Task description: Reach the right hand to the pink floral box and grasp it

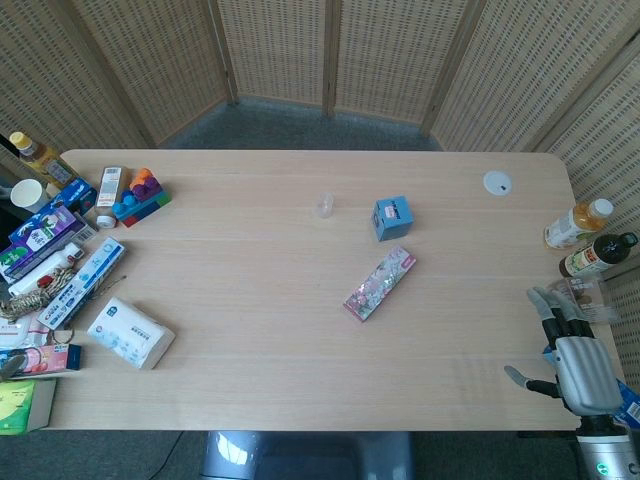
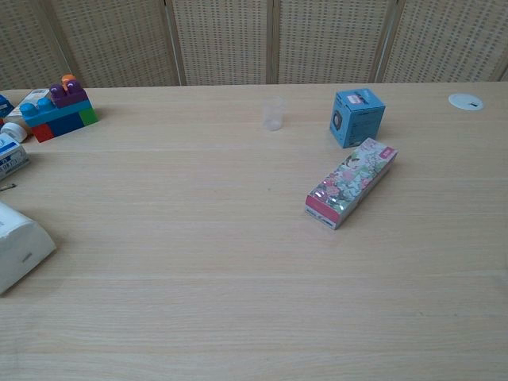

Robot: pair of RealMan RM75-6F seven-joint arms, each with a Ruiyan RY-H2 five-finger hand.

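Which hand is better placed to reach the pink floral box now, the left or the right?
The right hand, probably. It is open at the table's right edge, with bare table between it and the pink floral box, which lies right of centre. The left hand appears in neither view.

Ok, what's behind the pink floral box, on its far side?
Just beyond the pink floral box stands a small blue box, apart from it. Further left sits a clear cup. Nothing there looks hidden.
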